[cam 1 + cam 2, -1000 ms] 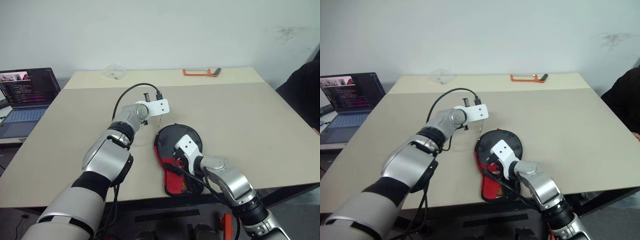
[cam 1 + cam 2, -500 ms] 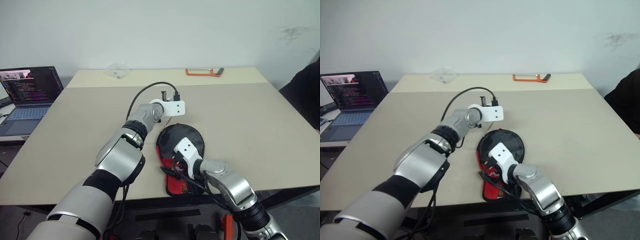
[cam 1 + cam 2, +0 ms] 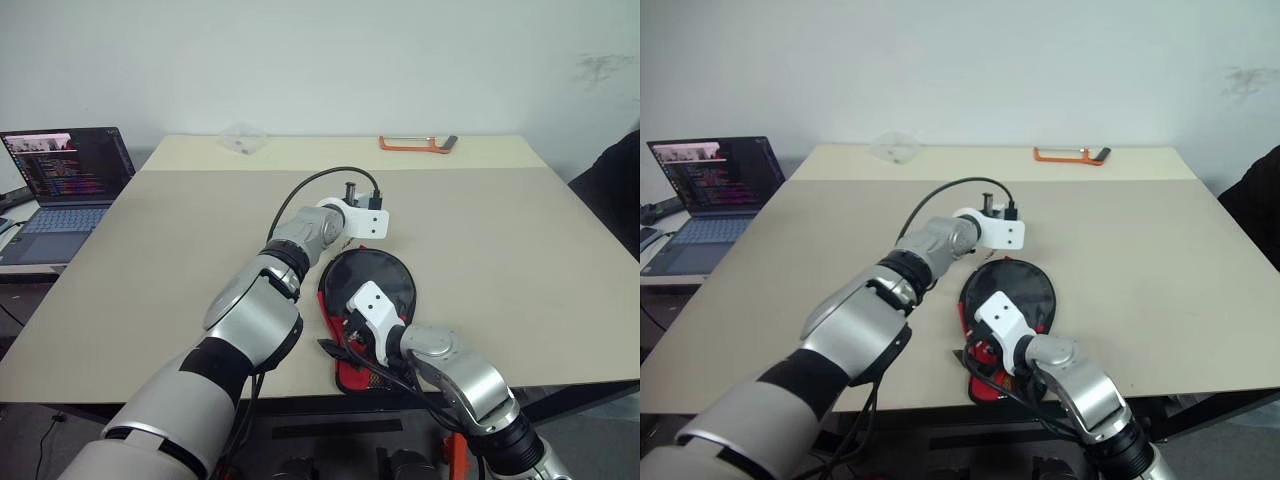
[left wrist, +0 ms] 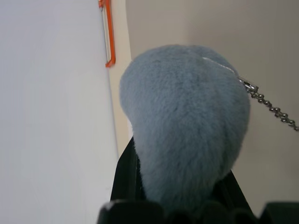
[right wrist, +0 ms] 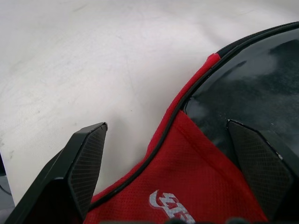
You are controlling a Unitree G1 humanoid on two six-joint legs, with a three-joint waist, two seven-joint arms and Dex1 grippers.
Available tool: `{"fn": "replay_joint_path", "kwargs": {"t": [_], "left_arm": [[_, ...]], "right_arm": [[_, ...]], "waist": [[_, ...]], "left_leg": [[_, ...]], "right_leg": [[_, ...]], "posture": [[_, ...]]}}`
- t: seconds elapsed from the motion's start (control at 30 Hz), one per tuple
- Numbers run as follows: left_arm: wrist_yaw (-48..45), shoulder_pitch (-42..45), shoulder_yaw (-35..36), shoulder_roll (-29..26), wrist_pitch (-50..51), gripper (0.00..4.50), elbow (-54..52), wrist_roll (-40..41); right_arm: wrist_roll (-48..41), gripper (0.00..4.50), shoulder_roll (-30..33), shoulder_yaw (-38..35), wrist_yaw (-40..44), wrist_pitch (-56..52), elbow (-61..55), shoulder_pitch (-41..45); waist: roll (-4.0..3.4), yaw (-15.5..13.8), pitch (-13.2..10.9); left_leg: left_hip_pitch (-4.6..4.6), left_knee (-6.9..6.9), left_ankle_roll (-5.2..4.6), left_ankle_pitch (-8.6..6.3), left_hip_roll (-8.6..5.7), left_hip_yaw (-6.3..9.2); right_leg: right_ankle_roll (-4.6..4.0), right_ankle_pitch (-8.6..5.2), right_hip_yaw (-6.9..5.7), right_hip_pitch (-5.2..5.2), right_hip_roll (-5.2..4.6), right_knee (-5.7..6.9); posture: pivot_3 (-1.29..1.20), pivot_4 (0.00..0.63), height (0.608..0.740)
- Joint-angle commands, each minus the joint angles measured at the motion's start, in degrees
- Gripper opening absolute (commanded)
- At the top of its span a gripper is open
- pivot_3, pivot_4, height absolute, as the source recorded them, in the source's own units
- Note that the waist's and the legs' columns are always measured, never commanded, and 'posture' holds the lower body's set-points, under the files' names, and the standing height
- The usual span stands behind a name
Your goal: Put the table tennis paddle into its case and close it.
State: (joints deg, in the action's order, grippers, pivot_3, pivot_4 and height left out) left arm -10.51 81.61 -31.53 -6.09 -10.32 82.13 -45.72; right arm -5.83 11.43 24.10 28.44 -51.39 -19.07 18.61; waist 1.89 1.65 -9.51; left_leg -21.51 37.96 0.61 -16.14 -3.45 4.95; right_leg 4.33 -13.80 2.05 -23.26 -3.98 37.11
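One case (image 3: 368, 300), black with a red lower section and a white logo, lies flat near the front edge of the table (image 3: 520, 260), about midway along it. The paddle cannot be told apart from the case.

One right gripper (image 5: 175, 172), jaws spread wide and empty, is angled low over the case's red section: one fingertip (image 5: 88, 154) over bare tabletop just beside the red piping, the other over the black round part.

One left gripper (image 3: 365, 215), arm stretched forward, is raised just beyond the case's rounded far end. Its jaws are pinched on one grey fluffy pompom (image 4: 184, 121), from which one small metal bead chain (image 4: 268, 107) hangs.

Around:
- One orange-framed tool (image 3: 415, 144) at the far edge.
- One clear plastic item (image 3: 243, 138) towards the far left corner.
- One open laptop (image 3: 65, 180) on a separate surface off the left edge.
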Motion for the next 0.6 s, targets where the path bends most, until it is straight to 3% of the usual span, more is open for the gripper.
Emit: {"fn": "replay_joint_path", "kwargs": {"t": [0.03,0.6], "left_arm": [[2.8,5.0,0.2,1.2,-0.8,0.36,-1.8,-0.1],[7.3,8.0,-5.2,4.0,-2.5,0.36,-1.5,-6.2]], "right_arm": [[-0.9,4.5,0.2,3.0,-0.1,-4.7,3.7,-3.0],[-0.9,4.5,-0.9,4.1,-1.5,-5.0,3.3,-4.7]], "waist": [[0.0,0.0,0.0],[0.0,-0.2,0.0]], "left_leg": [[-0.01,0.0,0.0,0.0,0.0,0.01],[-0.15,0.01,0.0,0.0,-0.06,0.11]], "right_leg": [[0.0,0.0,-0.01,0.0,0.0,-0.01],[0.01,0.0,-0.13,-0.04,-0.05,-0.07]], "posture": [[0.0,0.15,0.74],[0.0,0.15,0.74]]}}
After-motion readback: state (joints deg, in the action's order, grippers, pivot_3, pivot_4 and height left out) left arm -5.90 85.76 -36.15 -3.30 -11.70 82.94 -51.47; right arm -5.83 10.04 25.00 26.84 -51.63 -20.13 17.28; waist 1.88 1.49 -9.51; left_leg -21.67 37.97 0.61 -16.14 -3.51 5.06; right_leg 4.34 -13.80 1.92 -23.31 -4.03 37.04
